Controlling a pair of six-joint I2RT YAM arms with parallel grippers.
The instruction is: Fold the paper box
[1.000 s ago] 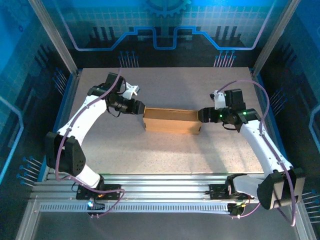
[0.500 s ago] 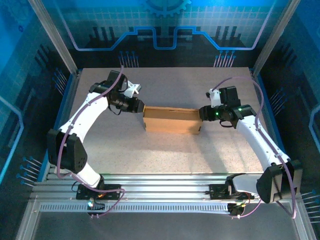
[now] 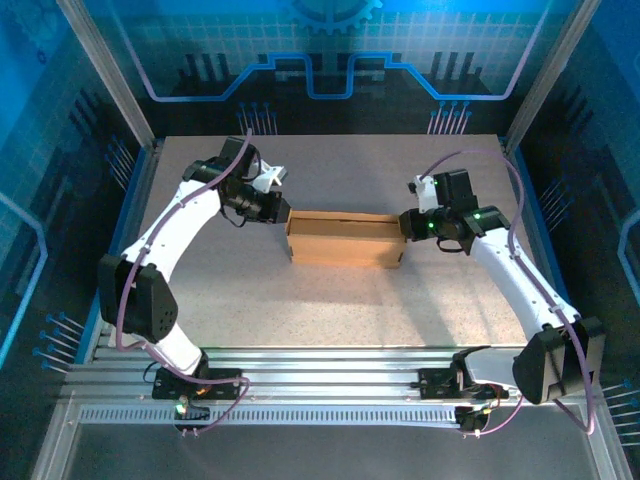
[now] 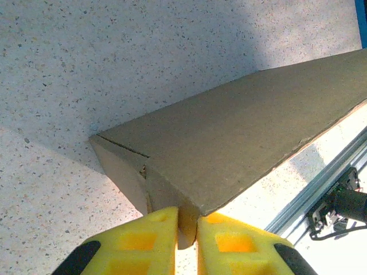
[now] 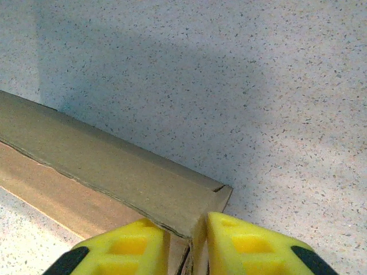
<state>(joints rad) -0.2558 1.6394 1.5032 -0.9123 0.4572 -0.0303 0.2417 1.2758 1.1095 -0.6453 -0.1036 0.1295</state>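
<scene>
Left jaws and right jaws each clamp a paper box end wall between them; moving evenly should avoid skewing it.

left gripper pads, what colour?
Yellow pads, clearest in the left wrist view, against the brown paper box.

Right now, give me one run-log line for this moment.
paper box: flat on table | left gripper: pinching its left end | right gripper: pinching its right end
</scene>
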